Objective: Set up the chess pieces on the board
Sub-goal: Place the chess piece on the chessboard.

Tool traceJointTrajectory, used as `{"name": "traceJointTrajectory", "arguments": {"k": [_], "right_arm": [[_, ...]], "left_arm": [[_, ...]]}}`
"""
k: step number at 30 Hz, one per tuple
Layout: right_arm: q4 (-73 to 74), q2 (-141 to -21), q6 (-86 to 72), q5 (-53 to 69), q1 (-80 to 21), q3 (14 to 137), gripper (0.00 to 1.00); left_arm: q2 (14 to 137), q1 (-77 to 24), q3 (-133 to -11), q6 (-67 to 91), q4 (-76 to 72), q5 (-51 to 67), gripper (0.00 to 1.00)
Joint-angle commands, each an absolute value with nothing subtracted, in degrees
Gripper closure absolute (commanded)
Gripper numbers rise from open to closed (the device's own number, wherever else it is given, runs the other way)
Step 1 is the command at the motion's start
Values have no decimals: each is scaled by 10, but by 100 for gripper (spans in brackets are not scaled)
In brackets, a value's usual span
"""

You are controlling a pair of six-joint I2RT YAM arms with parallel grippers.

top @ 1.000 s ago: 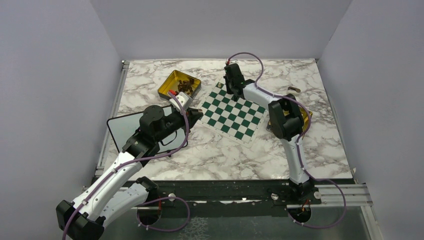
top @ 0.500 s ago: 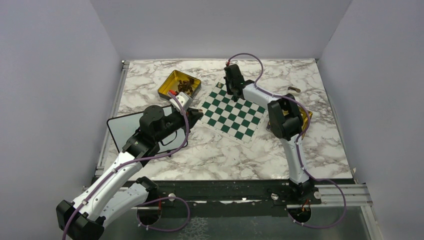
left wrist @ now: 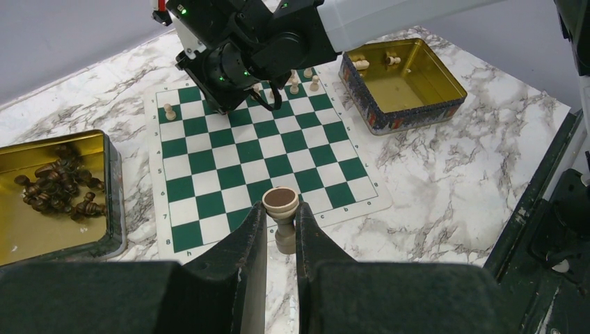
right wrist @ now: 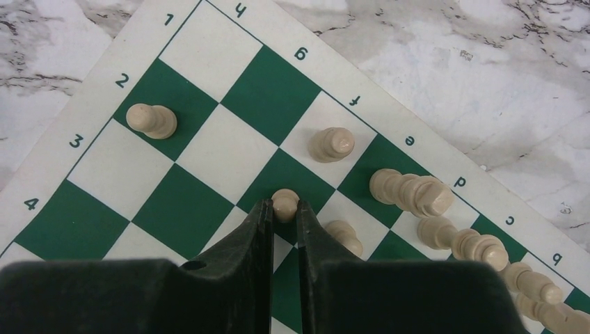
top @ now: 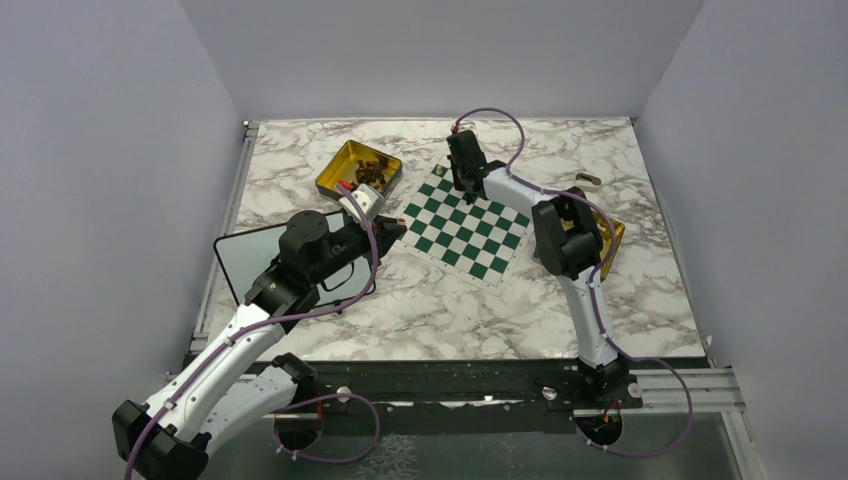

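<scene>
The green-and-white board (top: 468, 228) lies mid-table. My left gripper (left wrist: 282, 221) is shut on a pale beige chess piece (left wrist: 281, 202) held upside down, brown base up, just off the board's near edge by the marble. At the board's far corner, my right gripper (right wrist: 284, 210) is opening around the round head of a pale pawn (right wrist: 284, 202) over a green square. Other pale pieces stand close by: a pawn (right wrist: 152, 120) on row 2, another (right wrist: 331, 145), one (right wrist: 344, 235) beside my right fingers, and taller ones (right wrist: 410, 191) along the edge row.
A gold tin (top: 358, 168) of dark pieces sits left of the board. A second gold tin (left wrist: 402, 82) with a few pale pieces sits on the other side. A black-framed whiteboard (top: 245, 258) lies under the left arm. A small object (top: 588, 180) rests far right.
The right arm's elbow has shifted slightly left. The left gripper stays shut on its piece in the same place; the right has come down slightly and is opening.
</scene>
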State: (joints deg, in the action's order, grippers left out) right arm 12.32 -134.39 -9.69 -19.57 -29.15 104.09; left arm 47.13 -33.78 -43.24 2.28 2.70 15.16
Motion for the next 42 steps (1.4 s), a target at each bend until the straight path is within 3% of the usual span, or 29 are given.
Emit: {"name": "traceJointTrajectory", "arguments": {"k": [1,42], "right_arm": [[134,-1361,-108,-210,-293,1067,82],[223,-1331,-115,-181,-289,1113,65]], "left_arm": [[462,-339,-436,16,19,159,97],[471,-339,-435,18,19,156,97]]}}
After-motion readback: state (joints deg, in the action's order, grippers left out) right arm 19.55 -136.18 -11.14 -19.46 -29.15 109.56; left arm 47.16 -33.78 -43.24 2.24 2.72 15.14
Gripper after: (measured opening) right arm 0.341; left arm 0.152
